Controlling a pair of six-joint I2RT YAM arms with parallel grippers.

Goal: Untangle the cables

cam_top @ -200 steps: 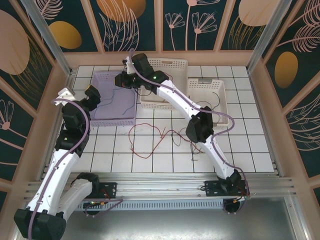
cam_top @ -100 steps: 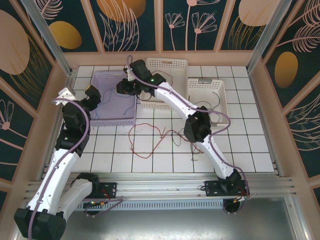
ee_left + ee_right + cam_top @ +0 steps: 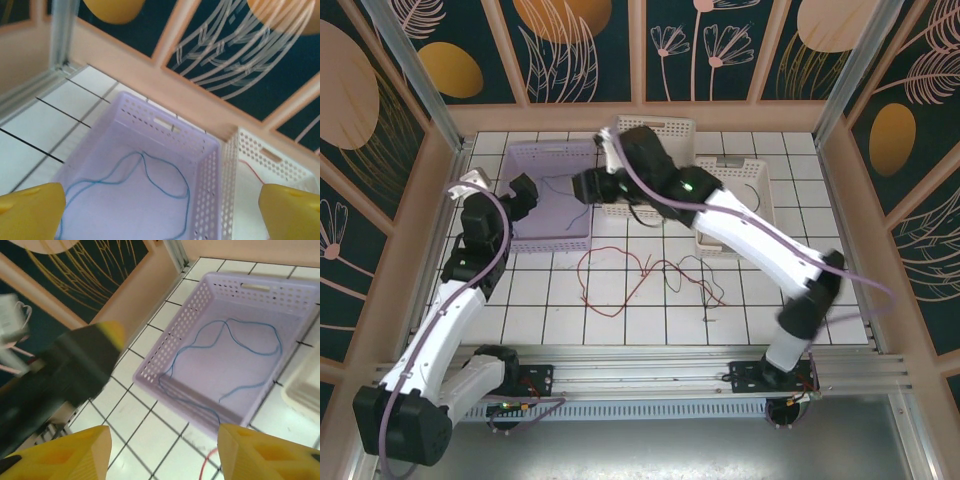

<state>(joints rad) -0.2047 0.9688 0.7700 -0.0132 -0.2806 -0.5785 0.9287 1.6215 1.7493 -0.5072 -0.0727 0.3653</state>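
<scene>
A thin blue cable (image 3: 165,187) lies loose in loops on the floor of the lilac basket (image 3: 560,237), also seen as the blue cable (image 3: 235,335). On the tiles in front, a red cable (image 3: 582,278) forms a big loop tangled with a dark cable (image 3: 710,292). My left gripper (image 3: 160,215) hovers over the basket's left side, open wide, with nothing between its yellow fingertips (image 3: 30,210). My right gripper (image 3: 165,455) hangs above the basket's near right corner, open and empty. In the top view the left gripper (image 3: 525,195) and the right gripper (image 3: 588,185) flank the basket.
Two white perforated baskets (image 3: 660,130) (image 3: 760,190) stand to the right of the lilac one; a red strand (image 3: 250,167) lies in the nearer. Wooden walls (image 3: 450,150) close in the tiled floor. The left arm's dark wrist (image 3: 65,370) looms close in the right wrist view.
The right gripper's jaws have spread apart and it has drawn back toward the lilac basket's right edge, its elbow swinging out right. The left gripper edged toward the basket.
</scene>
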